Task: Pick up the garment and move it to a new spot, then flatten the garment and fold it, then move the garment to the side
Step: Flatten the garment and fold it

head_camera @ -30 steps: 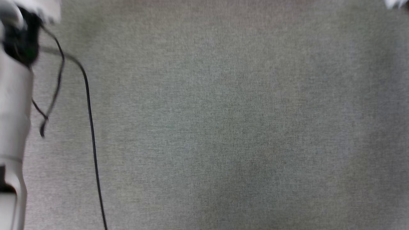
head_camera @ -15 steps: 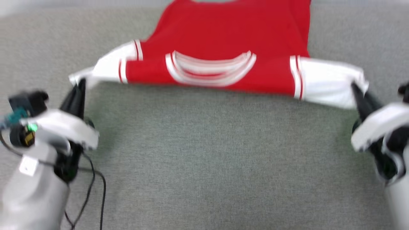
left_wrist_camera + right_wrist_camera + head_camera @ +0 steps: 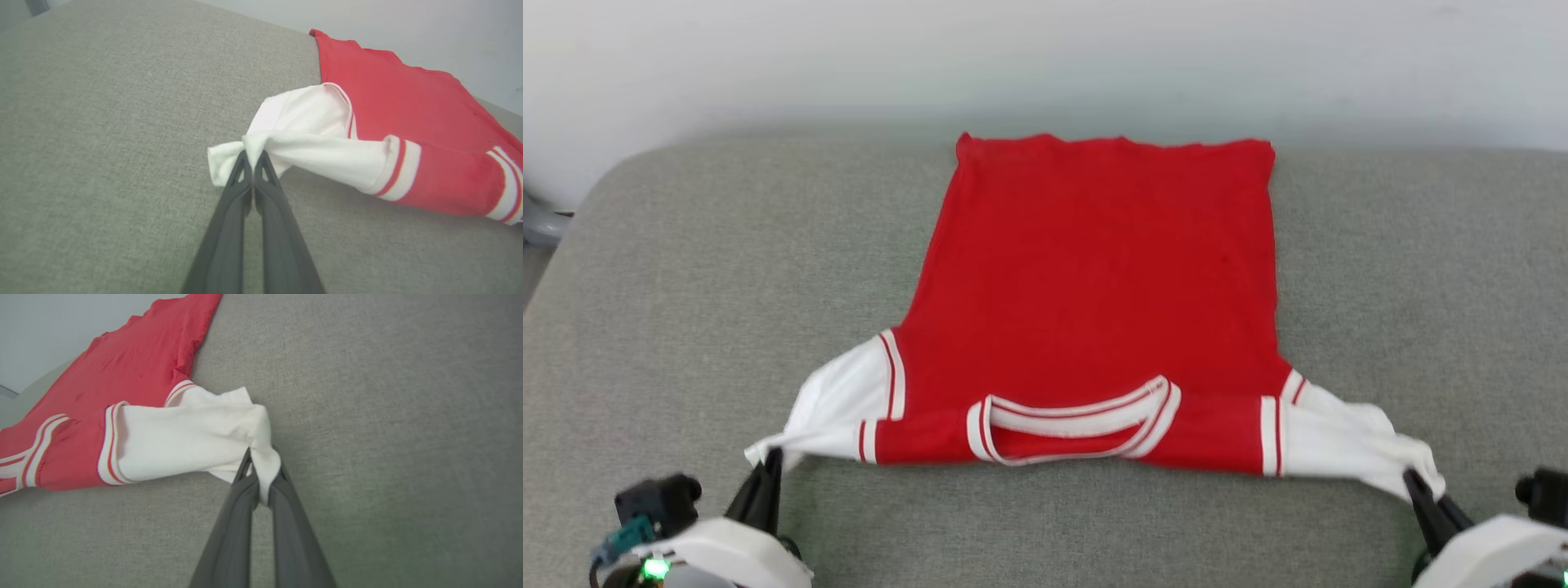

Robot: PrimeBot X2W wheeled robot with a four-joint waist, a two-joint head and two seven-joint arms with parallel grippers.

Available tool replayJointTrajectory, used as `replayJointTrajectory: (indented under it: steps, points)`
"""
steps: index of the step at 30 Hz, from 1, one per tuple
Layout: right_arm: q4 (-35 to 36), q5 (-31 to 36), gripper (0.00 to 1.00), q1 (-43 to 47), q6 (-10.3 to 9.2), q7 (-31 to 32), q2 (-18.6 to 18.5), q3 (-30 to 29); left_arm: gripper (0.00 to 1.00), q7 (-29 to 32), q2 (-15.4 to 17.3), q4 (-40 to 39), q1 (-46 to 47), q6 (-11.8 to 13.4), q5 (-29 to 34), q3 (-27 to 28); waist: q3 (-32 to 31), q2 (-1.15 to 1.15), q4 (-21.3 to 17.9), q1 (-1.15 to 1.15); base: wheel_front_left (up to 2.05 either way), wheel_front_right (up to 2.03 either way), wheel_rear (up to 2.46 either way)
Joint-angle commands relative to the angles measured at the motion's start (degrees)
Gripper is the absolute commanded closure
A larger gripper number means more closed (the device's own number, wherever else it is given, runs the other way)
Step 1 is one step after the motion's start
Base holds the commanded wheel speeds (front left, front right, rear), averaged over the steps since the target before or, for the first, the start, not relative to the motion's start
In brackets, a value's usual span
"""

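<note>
Head view shows the garment lying flat on a grey fabric surface. Its plain red side faces up, the collar is toward the robot, and the hem lies along the far edge, close to the pale wall. The left gripper is pinched closed on the tip of one white sleeve. The right gripper is clamped the same way on the tip of the other. Both sleeves are stretched outward and sit a little off the fabric near the fingertips. The surface's far left corner is rounded. Wide bare grey fabric lies on either side of the red body, and a narrower bare strip runs between the collar edge and the grippers. The trim at collar and sleeves is red-and-white striped, and the upturned red face is plain.
</note>
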State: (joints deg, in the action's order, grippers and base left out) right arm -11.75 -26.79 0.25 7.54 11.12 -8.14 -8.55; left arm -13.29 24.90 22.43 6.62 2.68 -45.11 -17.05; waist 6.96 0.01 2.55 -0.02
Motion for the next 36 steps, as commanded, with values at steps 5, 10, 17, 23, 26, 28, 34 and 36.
replayJointTrajectory:
  steps: [5, 10, 17, 23, 26, 28, 34, 36]
  points:
    - [4.87, 1.33, 1.00, 8.69, -0.10, 3.05, 2.30, -3.07, 1.00, 2.14, 1.00, -6.37, -7.96, 3.40, -0.62, -0.30, -3.60, -0.01, 1.58, 0.02, 0.00, 0.00, 0.00]
    - [8.77, 4.78, 1.00, 15.10, -0.10, 6.07, 4.01, -4.59, 1.00, 5.03, 1.50, -12.38, -13.77, 5.85, -1.25, -1.26, -4.51, -0.01, 1.98, 0.02, 0.00, 0.00, 0.00]
    - [9.32, 6.21, 0.00, 14.69, -0.09, 7.94, 4.82, -2.64, 1.00, 6.69, 2.84, -16.65, -14.82, 6.59, 0.36, -2.86, -4.90, -0.01, 2.38, 0.02, 0.00, 0.00, 0.00]
    - [8.01, 3.78, 0.00, 7.23, -0.07, 1.86, 4.95, -3.28, 1.00, 6.41, 2.69, -18.54, -12.43, 6.12, 1.55, -3.82, -3.25, -0.01, 3.30, 0.02, 0.00, 0.00, 0.00]
    - [5.01, 4.22, 0.00, 0.47, -0.07, -1.33, 4.98, -4.76, 1.00, 6.05, 2.40, -19.12, -10.68, 5.72, 2.15, -4.12, -1.61, -0.01, 4.19, 0.02, 0.00, 0.00, 0.00]
    - [2.30, 4.99, 0.00, -4.93, -0.07, -2.61, 4.14, -6.08, 1.00, 5.75, 2.22, -19.62, -9.19, 5.34, 2.63, -4.50, -0.06, -0.01, 5.07, 0.02, 0.00, 0.00, 0.00]
    - [-8.12, 6.72, 0.00, -20.93, -0.07, -0.55, -0.08, -8.94, 1.00, 5.07, 1.48, -19.75, -3.12, 2.68, 4.93, -6.81, 5.93, -0.01, 9.12, 0.02, 0.00, 0.00, 0.00]
    - [-11.63, 7.24, 0.00, -26.26, -0.07, 1.91, -2.27, -9.58, 1.00, 4.71, 0.91, -19.47, -0.67, 1.53, 5.81, -7.76, 8.34, -0.01, 10.52, 0.02, 0.00, 0.00, 0.00]
